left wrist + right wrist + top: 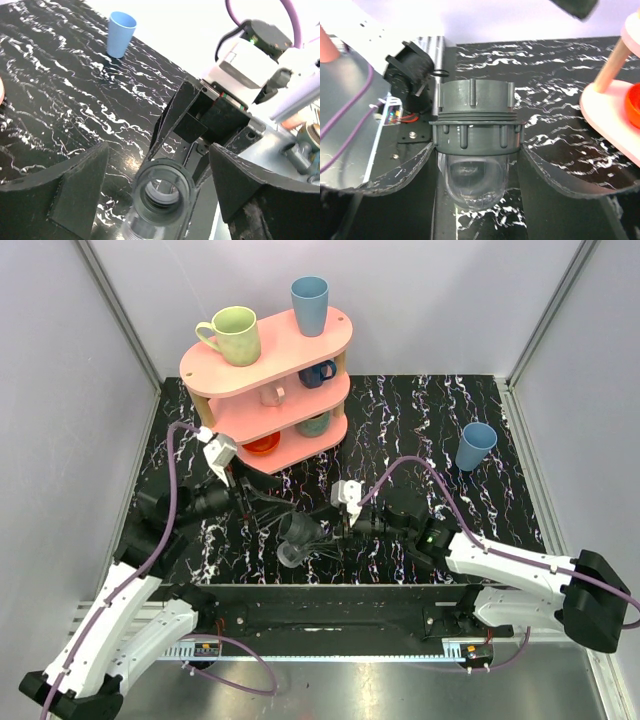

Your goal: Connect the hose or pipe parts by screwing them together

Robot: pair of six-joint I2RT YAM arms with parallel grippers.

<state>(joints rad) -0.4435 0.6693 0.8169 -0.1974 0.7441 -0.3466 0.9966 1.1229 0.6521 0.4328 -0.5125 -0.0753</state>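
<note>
the clear fitting (475,182) sits low over the counter (420,410), between the two arms; whether it touches the surface i cannot tell; the dark collar (475,134) is seated on its neck, with a few threads showing above it; the right gripper (475,167) has its jaws closed on the dark collar, one finger on each side; the left gripper (157,167) stands with jaws wide, a gap on either side of the fitting's open mouth, holding nothing; the pieces look like hard moulded plastic, light and stiff; the smooth clear wall is likely slippery, so it wants a firm squeeze; the ribbed collar is the better place to turn from, since its ridges give purchase; cross-threading is the risk if the parts sit tilted; i judge the joint partly made, how tight i cannot tell
</note>
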